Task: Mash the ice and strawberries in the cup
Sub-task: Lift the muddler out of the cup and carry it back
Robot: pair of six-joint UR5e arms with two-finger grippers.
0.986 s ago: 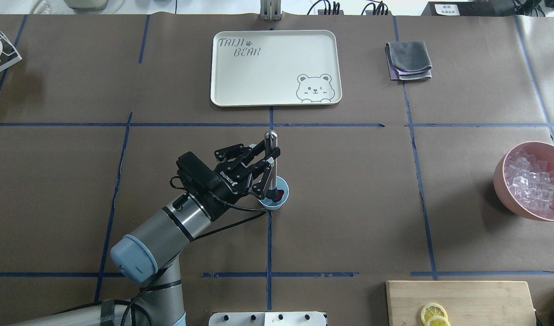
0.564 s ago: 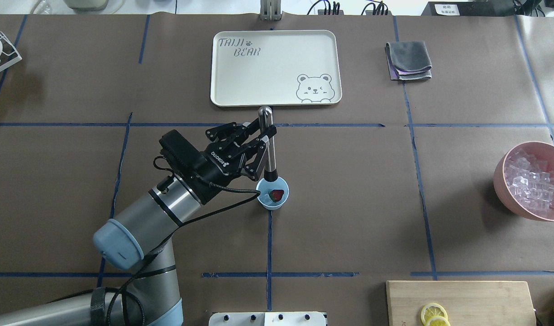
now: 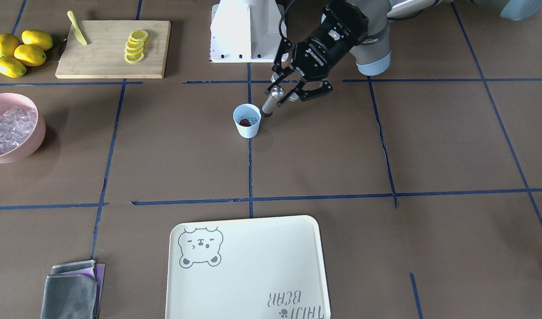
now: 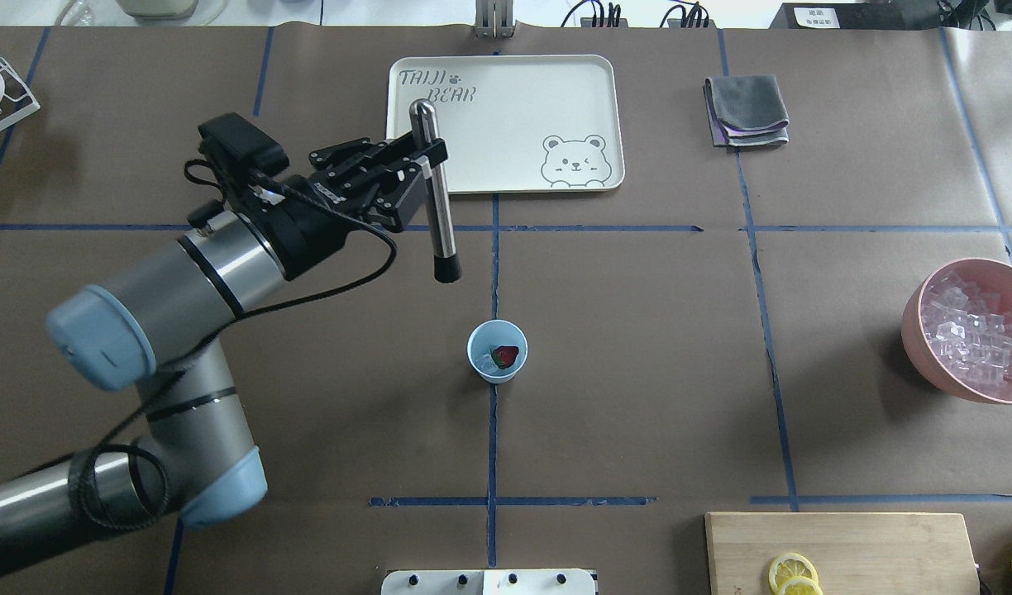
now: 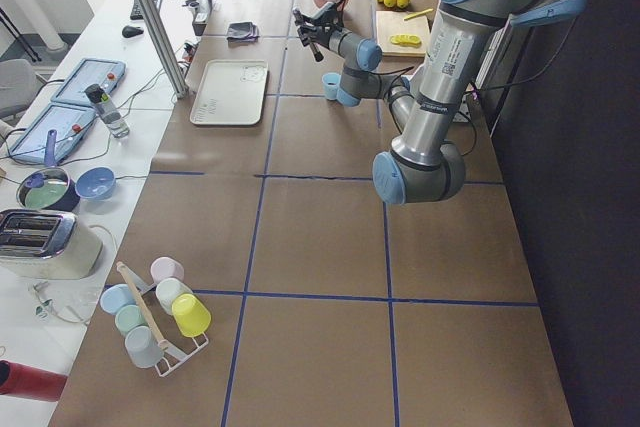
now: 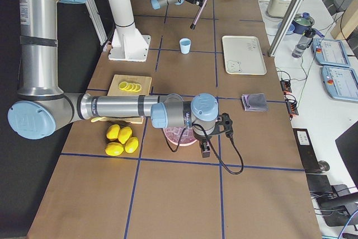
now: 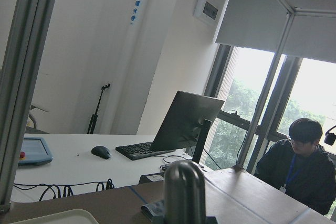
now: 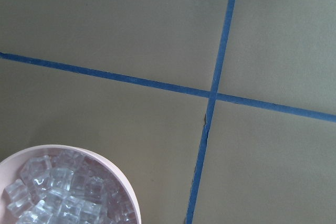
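The pale-blue cup (image 4: 498, 376) stands at the table's middle with a dark-red strawberry (image 4: 506, 356) and clear ice (image 4: 482, 361) inside; it also shows in the front view (image 3: 247, 127). My left gripper (image 4: 427, 163) is shut on a metal muddler (image 4: 440, 223), held upright in the air, out of the cup, to its left and on its far side. In the front view the left gripper (image 3: 283, 92) holds the muddler (image 3: 270, 103) with its tip beside the cup's rim. My right gripper (image 6: 206, 149) hangs by the pink bowl; I cannot tell if it is open or shut.
A pink bowl (image 4: 915, 322) of ice cubes (image 4: 973, 330) sits at the right edge. A cream bear tray (image 4: 506, 124) and a folded grey cloth (image 4: 746, 111) lie at the back. A cutting board (image 4: 870, 537) with lemon slices (image 4: 791, 572) is at the front right.
My left gripper has lifted the muddler out of the cup and carried it up and to the left, away from the cup. The cup, strawberry and ice stay in place.
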